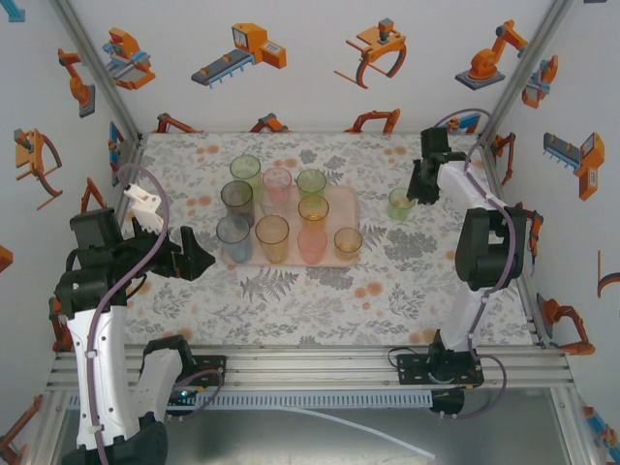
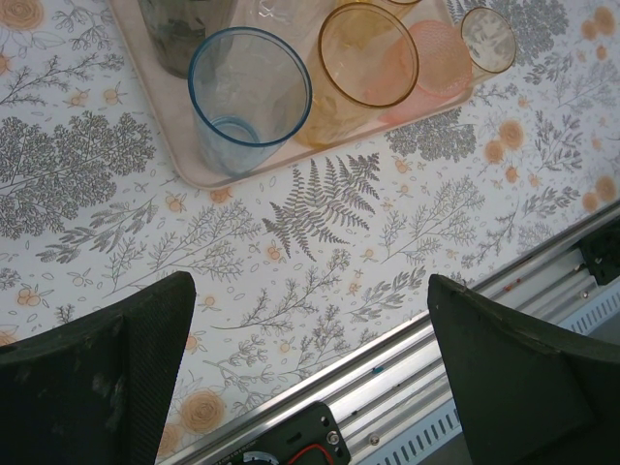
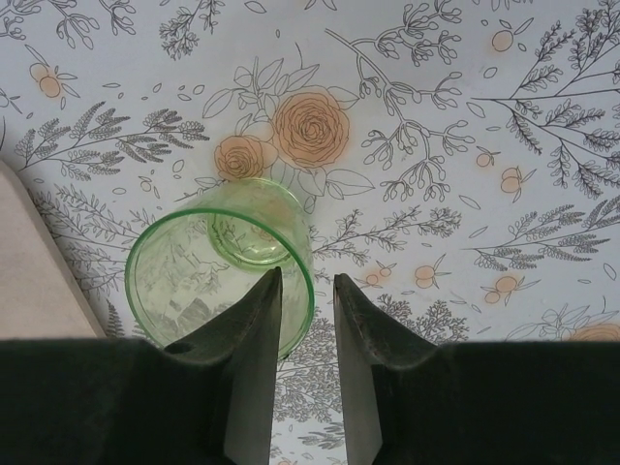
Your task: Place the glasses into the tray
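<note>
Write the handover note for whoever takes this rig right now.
Left tool: wide open, empty, above the table short of the tray, at its near left corner.
Right tool: jaws narrow, astride the wall of the green glass; grip unconfirmed.
Done: nine glasses grouped on the tray, though the back row's footing is hard to judge.
Left: the green glass, upright on the table right of the tray and apart from it, still has to go in.
</note>
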Action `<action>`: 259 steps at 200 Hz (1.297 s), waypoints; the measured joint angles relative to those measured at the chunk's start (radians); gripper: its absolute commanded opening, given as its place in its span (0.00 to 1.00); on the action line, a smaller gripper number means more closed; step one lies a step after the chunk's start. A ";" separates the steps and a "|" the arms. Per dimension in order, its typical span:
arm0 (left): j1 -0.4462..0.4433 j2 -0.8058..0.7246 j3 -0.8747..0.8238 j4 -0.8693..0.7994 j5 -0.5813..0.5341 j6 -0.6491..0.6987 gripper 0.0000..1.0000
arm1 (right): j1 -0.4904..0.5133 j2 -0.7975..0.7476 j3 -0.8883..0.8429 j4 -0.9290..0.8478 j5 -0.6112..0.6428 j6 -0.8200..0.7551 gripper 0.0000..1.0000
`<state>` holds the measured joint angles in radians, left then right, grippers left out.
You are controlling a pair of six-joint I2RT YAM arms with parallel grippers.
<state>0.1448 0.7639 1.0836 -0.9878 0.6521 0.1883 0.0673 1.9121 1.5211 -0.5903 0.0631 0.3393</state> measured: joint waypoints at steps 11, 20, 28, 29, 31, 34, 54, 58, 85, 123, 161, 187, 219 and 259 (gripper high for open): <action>0.000 0.000 0.000 0.000 0.000 0.000 0.97 | 0.000 0.003 0.002 -0.001 0.000 0.000 0.28; 0.000 0.001 0.000 0.000 0.000 0.000 0.97 | 0.000 0.007 0.006 -0.002 -0.002 0.000 0.28; 0.000 0.002 0.000 0.000 0.000 0.000 0.97 | 0.000 0.012 0.010 -0.003 -0.003 0.000 0.27; 0.000 0.002 0.000 0.000 0.000 0.000 0.97 | 0.000 0.013 0.010 -0.003 -0.004 0.000 0.27; 0.000 0.002 0.000 0.000 0.000 0.000 0.97 | 0.000 0.013 0.011 -0.003 -0.004 0.000 0.27; 0.000 0.002 0.000 0.000 0.000 0.000 0.97 | 0.000 0.014 0.012 -0.003 -0.005 0.000 0.27; 0.000 0.007 0.000 0.000 0.000 0.000 0.97 | 0.000 0.023 0.013 -0.005 -0.017 0.000 0.26; 0.000 0.008 0.000 0.000 0.000 0.000 0.97 | 0.000 0.026 0.014 -0.005 -0.019 0.000 0.26; 0.002 0.008 0.000 0.000 0.000 0.000 0.97 | 0.000 0.045 0.014 -0.005 -0.022 -0.005 0.23; 0.006 0.004 0.000 0.000 0.000 0.000 0.97 | 0.000 0.053 0.014 -0.007 -0.023 -0.014 0.16; 0.006 0.004 0.000 0.000 0.000 0.000 0.97 | 0.000 0.053 0.014 -0.008 -0.030 -0.019 0.11; 0.006 0.002 -0.003 0.001 0.000 0.000 0.97 | 0.000 0.053 0.014 -0.008 -0.037 -0.019 0.09; 0.006 -0.002 -0.005 0.000 0.000 0.000 0.97 | 0.000 0.053 0.014 -0.008 -0.046 -0.019 0.08; 0.006 -0.005 -0.007 0.001 0.000 0.000 0.97 | 0.000 0.053 0.018 -0.024 -0.048 -0.020 0.08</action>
<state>0.1513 0.7586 1.0767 -0.9871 0.6525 0.1883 0.0673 1.9652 1.5391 -0.6144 0.0151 0.3195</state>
